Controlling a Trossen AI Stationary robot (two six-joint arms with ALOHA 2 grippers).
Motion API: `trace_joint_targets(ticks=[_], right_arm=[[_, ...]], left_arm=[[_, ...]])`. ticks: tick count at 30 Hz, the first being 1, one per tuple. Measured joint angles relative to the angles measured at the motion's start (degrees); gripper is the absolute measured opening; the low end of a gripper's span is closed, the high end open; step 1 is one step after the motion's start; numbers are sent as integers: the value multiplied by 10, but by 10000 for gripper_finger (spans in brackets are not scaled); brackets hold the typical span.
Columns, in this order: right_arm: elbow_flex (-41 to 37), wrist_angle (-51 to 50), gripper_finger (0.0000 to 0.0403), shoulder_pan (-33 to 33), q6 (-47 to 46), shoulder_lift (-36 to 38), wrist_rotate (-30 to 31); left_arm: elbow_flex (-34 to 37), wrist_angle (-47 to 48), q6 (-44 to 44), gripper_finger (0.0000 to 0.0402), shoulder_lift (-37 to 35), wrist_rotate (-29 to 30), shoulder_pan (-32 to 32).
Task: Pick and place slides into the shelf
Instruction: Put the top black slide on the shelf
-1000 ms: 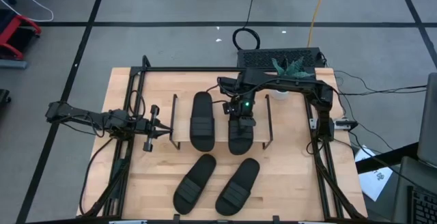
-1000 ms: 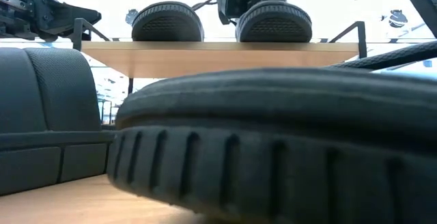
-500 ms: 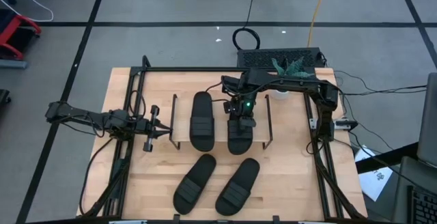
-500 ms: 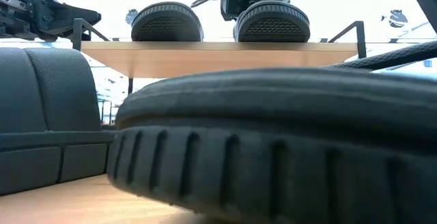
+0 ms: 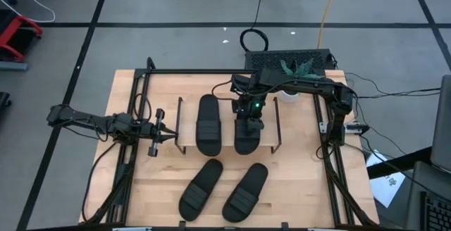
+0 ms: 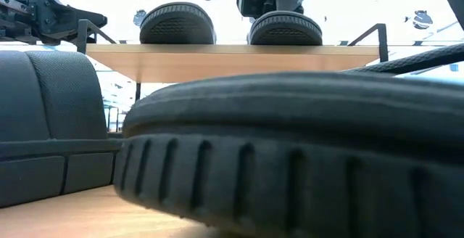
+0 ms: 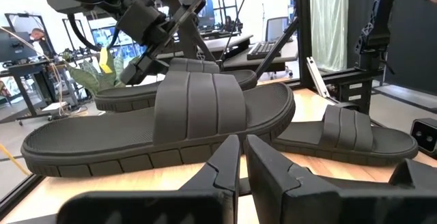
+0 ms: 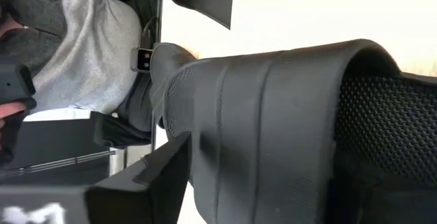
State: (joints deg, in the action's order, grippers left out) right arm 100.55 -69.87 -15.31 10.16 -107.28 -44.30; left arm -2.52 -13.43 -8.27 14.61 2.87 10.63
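Two black slides lie sole down, side by side, on the shelf's wood top (image 5: 227, 129): the left one (image 5: 208, 124) and the right one (image 5: 246, 136). My right gripper (image 5: 251, 113) hangs open over the right slide, its fingers on either side of the ribbed strap (image 8: 273, 128). Two more slides (image 5: 201, 187) (image 5: 245, 191) lie on the table in front of the shelf. My left gripper (image 5: 166, 134) waits shut left of the shelf, holding nothing. My right gripper comes at the right slide from above, with one finger (image 8: 160, 176) beside the strap's edge (image 8: 205, 149) and the other beyond it. Whether a finger touches the strap I cannot tell. The slide rests flat on the shelf's top (image 6: 232, 56).
A potted plant (image 5: 294, 71) and a black box (image 5: 285, 58) stand at the table's far edge. Black frame rails (image 5: 141, 97) run along the table's left and right sides. A person in a grey sleeve (image 8: 82, 46) shows beyond the table.
My right gripper has opened and let go of the right slide, drifting toward the table's far edge. The slide has settled lower on the shelf top and lies slightly farther back than before.
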Motion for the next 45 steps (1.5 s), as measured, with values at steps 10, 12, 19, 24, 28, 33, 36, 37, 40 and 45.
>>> trace_joint_targets(ticks=[10, 12, 19, 24, 28, 33, 36, 37, 40, 45], right_arm=[[1, 16, 254, -1, -22, 0, -5], [1, 16, 254, -1, -21, 0, -5], [1, 16, 254, -1, -21, 1, 6], [1, 17, 254, -1, -20, 13, 16], [1, 17, 254, -1, -20, 32, 42], [1, 23, 254, -1, -25, 45, 55], [2, 23, 254, -1, -31, 46, 63], [2, 23, 254, -1, -31, 46, 72], [2, 23, 254, -1, -30, 45, 98], [2, 23, 254, -7, -11, 48, 110]], left_arm=[[0, 0, 1, 33, 0, 0, 0], [0, 0, 2, 33, 0, 0, 0], [0, 0, 3, 33, 0, 0, 0], [0, 0, 2, 33, 0, 0, 0], [0, 0, 2, 33, 0, 0, 0], [0, -1, 2, 33, 0, 0, 0], [0, -1, 2, 33, 0, 0, 0], [0, -1, 2, 33, 0, 0, 0], [0, -1, 4, 33, 0, 0, 0], [0, -1, 9, 33, 0, -3, 0]])
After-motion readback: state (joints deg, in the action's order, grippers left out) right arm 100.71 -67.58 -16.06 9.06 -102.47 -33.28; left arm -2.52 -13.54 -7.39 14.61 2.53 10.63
